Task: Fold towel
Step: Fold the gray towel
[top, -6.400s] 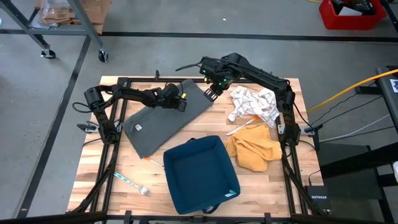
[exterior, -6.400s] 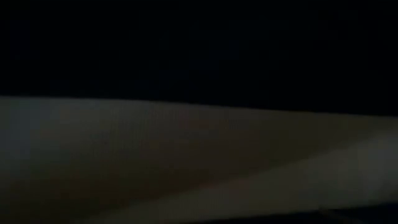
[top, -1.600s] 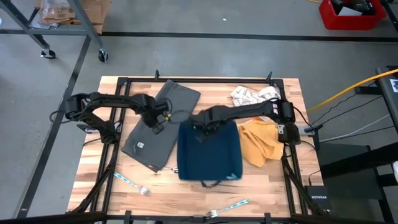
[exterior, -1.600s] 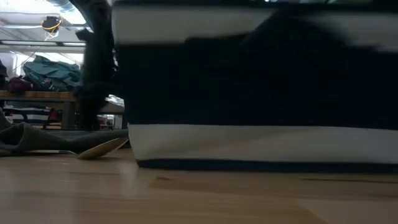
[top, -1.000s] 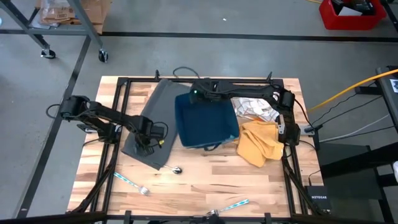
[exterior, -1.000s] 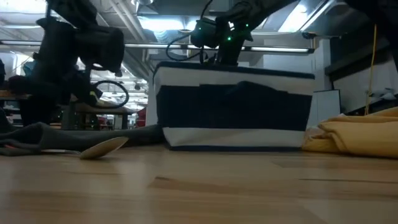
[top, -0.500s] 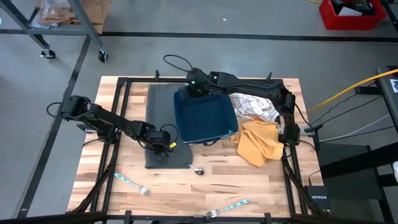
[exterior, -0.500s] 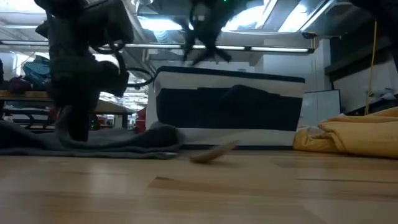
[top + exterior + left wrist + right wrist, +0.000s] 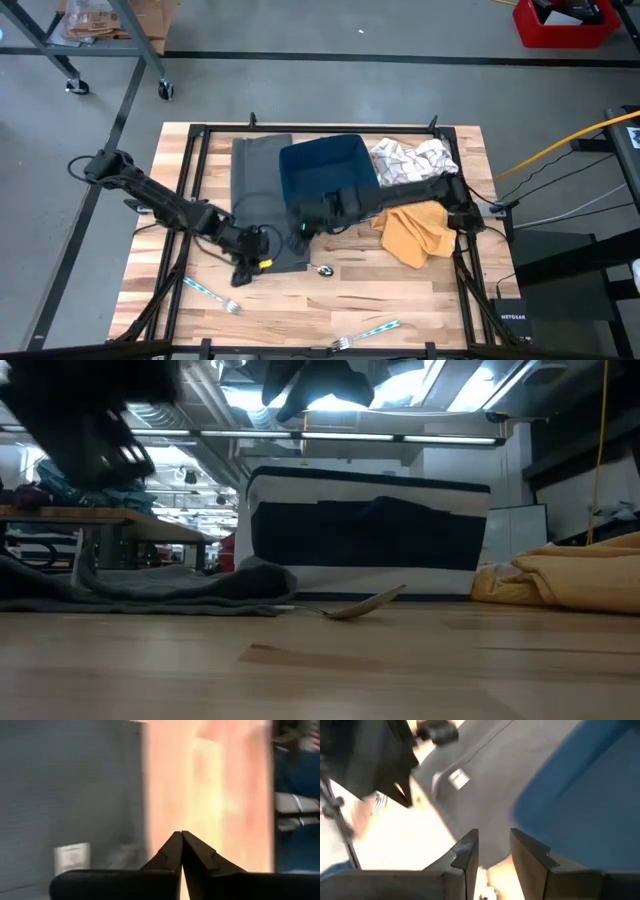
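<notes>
Near the table's [image 9: 400, 290] front edge, my left gripper [image 9: 252, 268] is pinched together, empty, at the towel's [image 9: 258, 195] corner. My right gripper [image 9: 303, 228], fingers apart, hovers beside it. Towel lies flat, left-centre, folded in half.

A plain dark grey cloth towel [image 9: 258, 190] is lying beside a navy blue fabric bin [image 9: 327, 174], a mustard yellow cloth [image 9: 414, 231], and a white rag with dark print [image 9: 408, 158]

On table: one grey towel [image 9: 258, 190], one blue bin [image 9: 325, 175], one yellow cloth [image 9: 415, 232], one patterned cloth [image 9: 408, 160], two forks [image 9: 210, 294], one spoon [image 9: 322, 269].
</notes>
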